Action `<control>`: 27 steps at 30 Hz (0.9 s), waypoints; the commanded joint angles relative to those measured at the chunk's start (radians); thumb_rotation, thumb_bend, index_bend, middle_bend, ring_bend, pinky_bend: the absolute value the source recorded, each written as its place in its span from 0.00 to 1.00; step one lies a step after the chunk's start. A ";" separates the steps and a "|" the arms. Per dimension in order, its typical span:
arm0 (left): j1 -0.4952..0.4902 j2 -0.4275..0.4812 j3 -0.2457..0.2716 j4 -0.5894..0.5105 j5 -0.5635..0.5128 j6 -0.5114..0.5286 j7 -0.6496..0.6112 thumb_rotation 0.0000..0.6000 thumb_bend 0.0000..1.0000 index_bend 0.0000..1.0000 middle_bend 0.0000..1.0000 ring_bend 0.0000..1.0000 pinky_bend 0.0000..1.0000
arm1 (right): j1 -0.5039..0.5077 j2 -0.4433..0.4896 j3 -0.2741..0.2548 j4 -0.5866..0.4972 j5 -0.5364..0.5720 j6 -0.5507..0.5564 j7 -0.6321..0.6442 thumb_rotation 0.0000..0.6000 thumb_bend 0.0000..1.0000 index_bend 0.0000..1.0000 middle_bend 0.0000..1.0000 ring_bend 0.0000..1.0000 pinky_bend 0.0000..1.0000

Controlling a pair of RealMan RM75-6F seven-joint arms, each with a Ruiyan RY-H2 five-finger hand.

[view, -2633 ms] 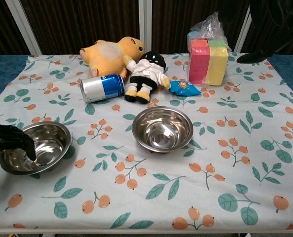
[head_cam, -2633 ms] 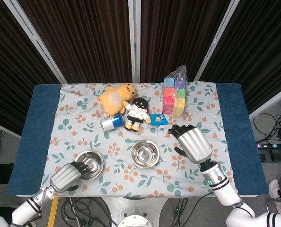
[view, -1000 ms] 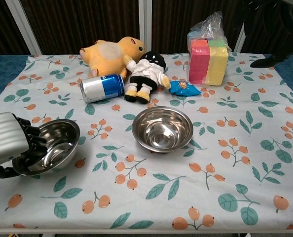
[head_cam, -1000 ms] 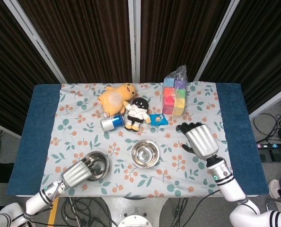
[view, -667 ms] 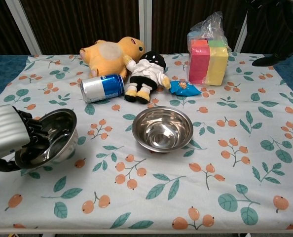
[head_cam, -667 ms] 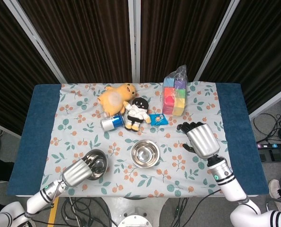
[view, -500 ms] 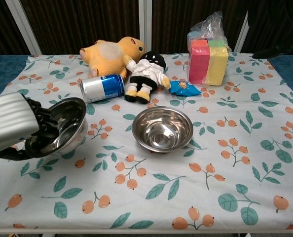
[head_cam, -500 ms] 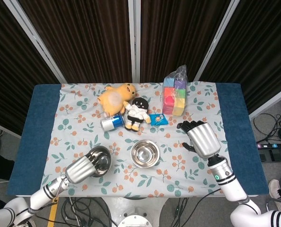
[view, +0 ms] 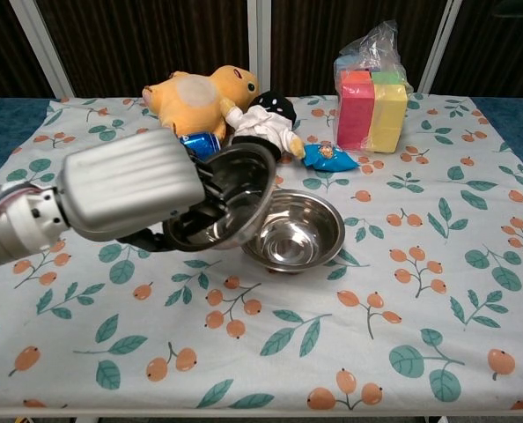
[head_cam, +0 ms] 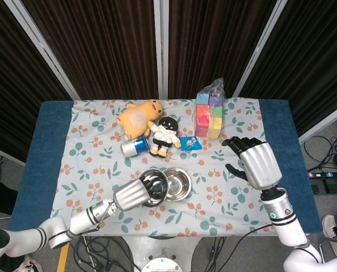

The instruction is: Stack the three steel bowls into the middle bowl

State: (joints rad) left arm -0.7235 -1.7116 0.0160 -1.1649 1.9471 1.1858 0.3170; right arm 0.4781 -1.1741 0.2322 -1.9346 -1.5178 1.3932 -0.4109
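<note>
My left hand [head_cam: 133,195] [view: 125,183] grips a steel bowl [head_cam: 155,187] [view: 226,198] by its rim. It holds the bowl tilted and lifted, overlapping the left edge of the middle bowl [head_cam: 178,182] [view: 295,231]. The middle bowl sits upright on the floral cloth, with nothing visible inside it. My right hand [head_cam: 255,161] hovers over the right part of the table, fingers spread and holding nothing; the chest view does not show it. Only two steel bowls are visible.
Behind the bowls lie a yellow plush [head_cam: 139,116], a small doll [head_cam: 164,135], a blue can [head_cam: 134,146] on its side and a blue packet [head_cam: 189,142]. A bag of coloured blocks [head_cam: 209,110] stands at the back right.
My left hand has lifted its bowl off the cloth and carried it rightward to the middle bowl's left rim. The right hand has drifted a little right and away from the bowls.
</note>
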 commanded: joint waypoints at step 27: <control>-0.150 -0.157 0.002 0.224 -0.058 -0.041 -0.092 1.00 0.18 0.39 0.46 0.37 0.55 | -0.019 0.049 0.019 0.040 0.014 0.001 0.099 1.00 0.03 0.39 0.46 0.54 0.66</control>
State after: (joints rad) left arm -0.8718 -1.8736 0.0182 -0.9344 1.8942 1.1436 0.2284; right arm 0.4589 -1.1247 0.2510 -1.8948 -1.5041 1.3946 -0.3121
